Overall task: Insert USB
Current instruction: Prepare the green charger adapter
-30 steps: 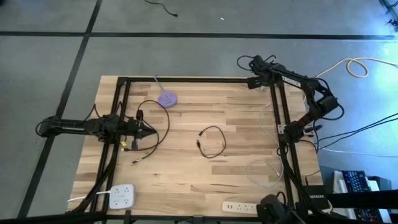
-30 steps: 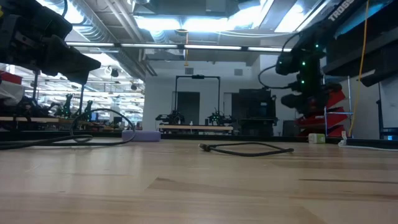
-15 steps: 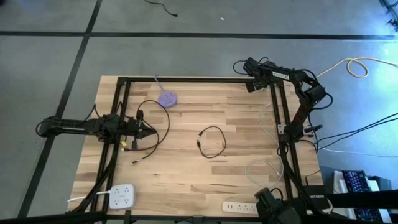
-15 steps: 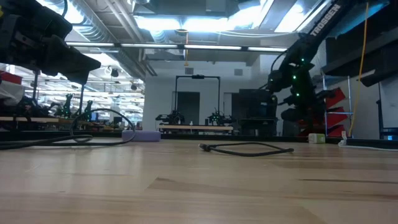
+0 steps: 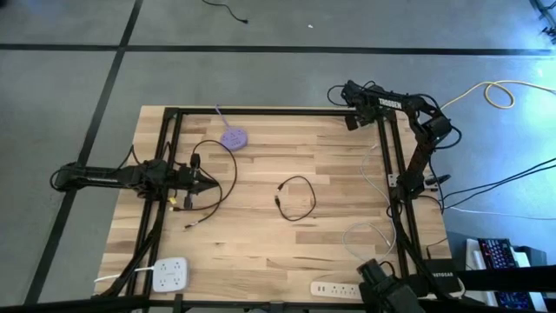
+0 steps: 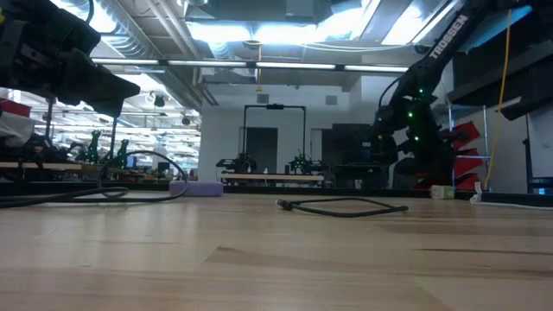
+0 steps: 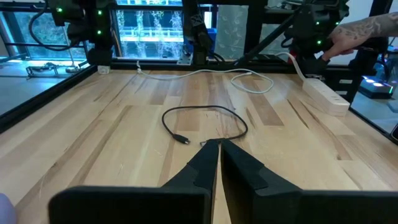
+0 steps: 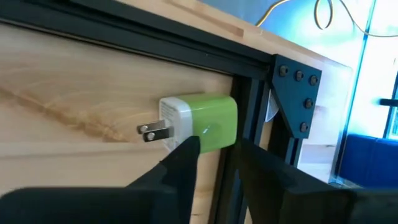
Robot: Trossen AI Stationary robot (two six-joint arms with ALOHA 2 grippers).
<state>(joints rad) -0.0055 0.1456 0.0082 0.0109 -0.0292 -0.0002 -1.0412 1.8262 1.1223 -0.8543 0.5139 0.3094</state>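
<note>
From above, the right gripper (image 5: 349,120) is hovering at the far right corner of the pale wooden table (image 5: 261,235), beside the black metal frame rail (image 5: 261,110). The right wrist view is revealing what lies there: a green and white wall charger plug (image 8: 199,122) with two metal prongs, lying on its side against the rail. The dark fingers (image 8: 180,163) are standing slightly apart on either side of the plug's green end, and whether they are touching it cannot be told.

The left gripper (image 5: 211,183) is hanging over the table's left side with its fingers pressed together, as its wrist view is showing (image 7: 217,148). That view is also showing a thin black looped USB cable (image 7: 205,121) lying flat at mid-table, a white cable (image 7: 205,73) beyond it, a white power strip (image 7: 324,96), and a person's hand (image 7: 351,34) near the far edge.

The high view is showing a purple round hub (image 5: 234,137) and a white square power block (image 5: 170,274).
</note>
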